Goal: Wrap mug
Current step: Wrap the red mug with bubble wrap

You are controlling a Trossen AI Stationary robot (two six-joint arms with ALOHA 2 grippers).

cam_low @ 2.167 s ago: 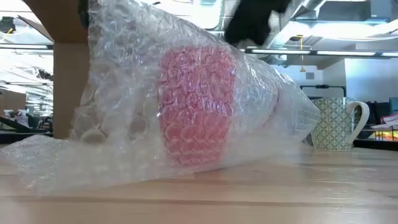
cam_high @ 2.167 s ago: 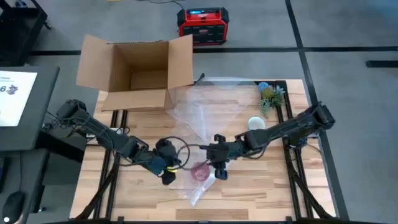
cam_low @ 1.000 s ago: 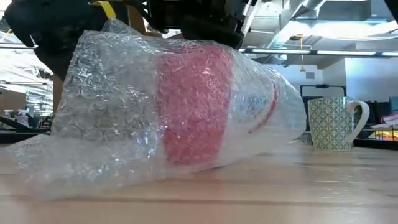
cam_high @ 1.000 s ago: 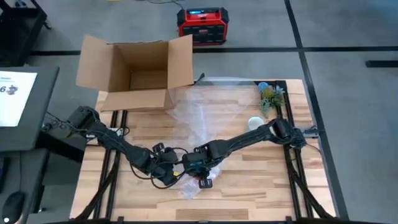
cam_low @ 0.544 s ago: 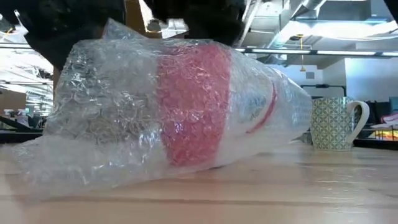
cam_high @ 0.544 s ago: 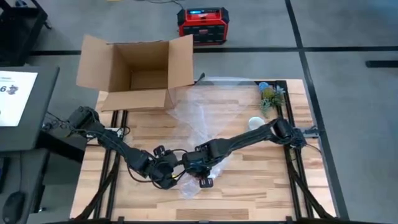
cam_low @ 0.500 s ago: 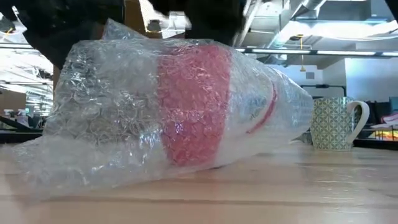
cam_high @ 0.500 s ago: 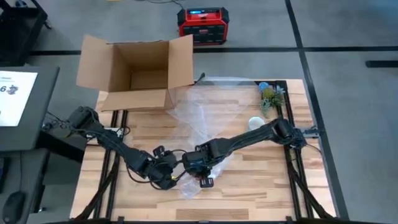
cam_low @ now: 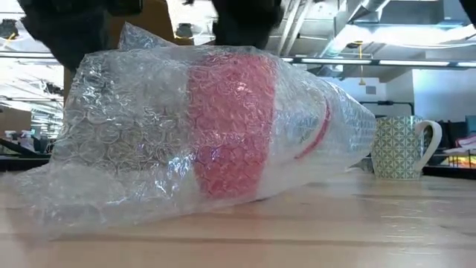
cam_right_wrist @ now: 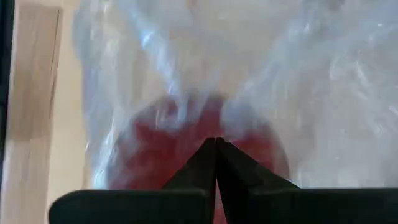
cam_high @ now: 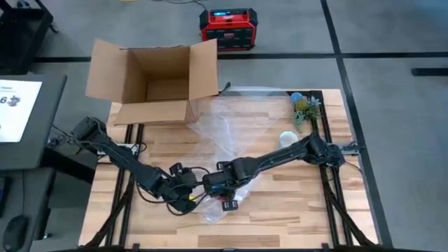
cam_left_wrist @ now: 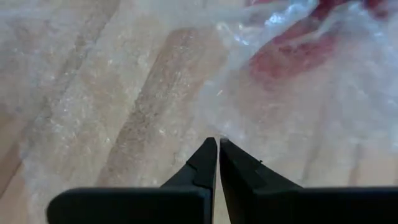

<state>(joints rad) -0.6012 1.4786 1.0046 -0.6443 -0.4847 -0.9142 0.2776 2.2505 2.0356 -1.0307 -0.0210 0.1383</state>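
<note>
Here the red mug (cam_low: pixel 230 123) stands upright under bubble wrap (cam_low: pixel 126 134); both pincers pinch narrowly onto it.

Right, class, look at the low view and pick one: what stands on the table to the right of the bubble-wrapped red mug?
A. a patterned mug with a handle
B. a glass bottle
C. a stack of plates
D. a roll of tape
A: in the low view a green-and-white patterned mug with its handle to the right stands upright on the wooden table, apart from the red mug that lies inside the bubble wrap.
</note>
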